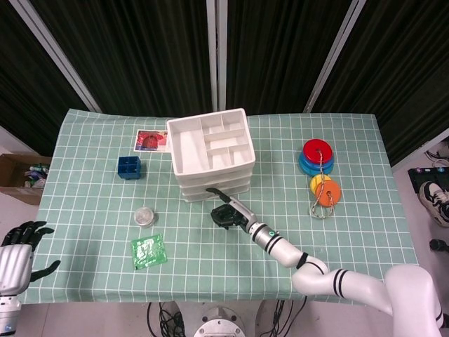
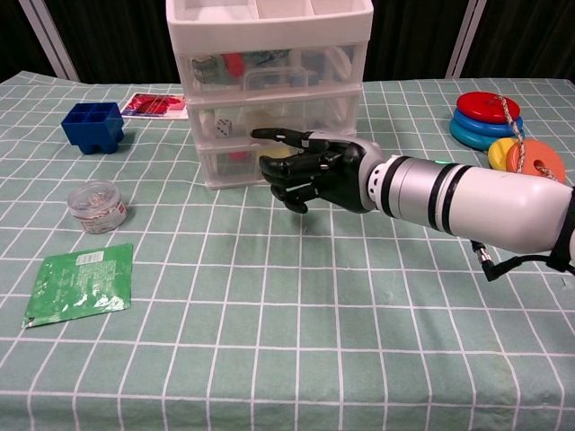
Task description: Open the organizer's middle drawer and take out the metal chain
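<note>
The white three-drawer organizer (image 1: 197,191) (image 2: 269,36) stands at mid table with all drawers closed. Its clear middle drawer (image 2: 235,118) shows a die and pale items; I cannot make out a metal chain in it. My right hand (image 1: 226,213) (image 2: 310,171) is low against the organizer's front, level with the bottom and middle drawers. One finger reaches out to the left and the others are curled in, with nothing held. My left hand (image 1: 21,242) hangs off the table's near left corner, fingers apart and empty.
Left of the organizer lie a blue box (image 1: 129,167) (image 2: 93,126), a picture card (image 1: 151,140), a small round jar (image 1: 145,215) (image 2: 94,205) and a green packet (image 1: 149,250) (image 2: 81,283). Stacked coloured rings (image 1: 319,165) (image 2: 503,126) sit at the right.
</note>
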Controlling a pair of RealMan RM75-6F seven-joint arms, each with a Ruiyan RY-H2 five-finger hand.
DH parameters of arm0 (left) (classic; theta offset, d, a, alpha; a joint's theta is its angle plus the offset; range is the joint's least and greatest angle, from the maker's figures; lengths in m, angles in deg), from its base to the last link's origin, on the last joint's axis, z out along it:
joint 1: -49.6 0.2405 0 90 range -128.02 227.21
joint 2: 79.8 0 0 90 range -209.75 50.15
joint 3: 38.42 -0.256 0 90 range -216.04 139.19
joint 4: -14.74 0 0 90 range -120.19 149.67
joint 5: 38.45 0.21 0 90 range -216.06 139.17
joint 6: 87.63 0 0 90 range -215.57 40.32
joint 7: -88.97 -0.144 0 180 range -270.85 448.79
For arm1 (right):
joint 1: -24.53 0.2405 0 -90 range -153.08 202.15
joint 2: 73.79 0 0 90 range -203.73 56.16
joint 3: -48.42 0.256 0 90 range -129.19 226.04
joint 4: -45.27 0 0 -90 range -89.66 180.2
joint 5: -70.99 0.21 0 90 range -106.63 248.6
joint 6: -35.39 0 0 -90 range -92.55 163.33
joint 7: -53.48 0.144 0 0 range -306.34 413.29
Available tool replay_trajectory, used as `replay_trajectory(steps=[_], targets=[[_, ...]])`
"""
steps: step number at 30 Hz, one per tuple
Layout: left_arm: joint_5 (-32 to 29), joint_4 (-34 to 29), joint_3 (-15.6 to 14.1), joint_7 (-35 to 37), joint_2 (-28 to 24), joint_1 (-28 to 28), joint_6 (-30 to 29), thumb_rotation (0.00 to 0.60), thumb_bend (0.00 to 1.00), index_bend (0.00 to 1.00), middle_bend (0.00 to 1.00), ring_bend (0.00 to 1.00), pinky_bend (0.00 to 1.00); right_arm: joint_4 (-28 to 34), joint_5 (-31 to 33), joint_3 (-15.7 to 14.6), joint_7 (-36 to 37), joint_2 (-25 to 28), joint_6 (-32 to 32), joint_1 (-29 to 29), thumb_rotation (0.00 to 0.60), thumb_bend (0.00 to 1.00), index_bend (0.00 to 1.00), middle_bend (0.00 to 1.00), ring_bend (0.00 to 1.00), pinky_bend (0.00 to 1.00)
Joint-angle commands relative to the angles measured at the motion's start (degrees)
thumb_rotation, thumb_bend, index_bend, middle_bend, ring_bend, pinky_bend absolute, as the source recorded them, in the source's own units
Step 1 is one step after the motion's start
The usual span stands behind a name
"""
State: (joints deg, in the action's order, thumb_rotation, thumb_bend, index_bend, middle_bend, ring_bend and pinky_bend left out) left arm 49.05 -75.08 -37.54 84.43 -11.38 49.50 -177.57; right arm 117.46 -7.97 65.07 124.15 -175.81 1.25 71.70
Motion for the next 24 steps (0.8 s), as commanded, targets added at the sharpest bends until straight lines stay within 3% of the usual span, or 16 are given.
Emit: replay_trajectory(steps=[1,8,24], targets=[[-0.01,0.01,-0.03,0.04,0.0,0.01,0.06,0.6,0.0,0.33,0.23,0.15,0.2,-0.38,0.26,-0.03,-0.05,-0.26,0.06,0.23,0.6,0.48,0.13,0.75,0.69,0.81],[-0.03,-0.02,-0.08,0.05,-0.04,0.21,-0.12,0.6,0.0,0.33,0.23,0.15,0.2,-0.46,0.42,-0.54,-0.12,-0.14,-0.21,0.29,0.6,0.48,0.21,0.75,0.68,0.81],[0.27,0.49,-0.24,0.66,0.19,0.59,-0.53,0.6,0.0,0.33,0.23,0.15,0.2,4.97,-3.45,-5.96,-1.92,2.81,-5.81,-3.4,0.6,0.48,0.18,0.75,0.68,0.81]])
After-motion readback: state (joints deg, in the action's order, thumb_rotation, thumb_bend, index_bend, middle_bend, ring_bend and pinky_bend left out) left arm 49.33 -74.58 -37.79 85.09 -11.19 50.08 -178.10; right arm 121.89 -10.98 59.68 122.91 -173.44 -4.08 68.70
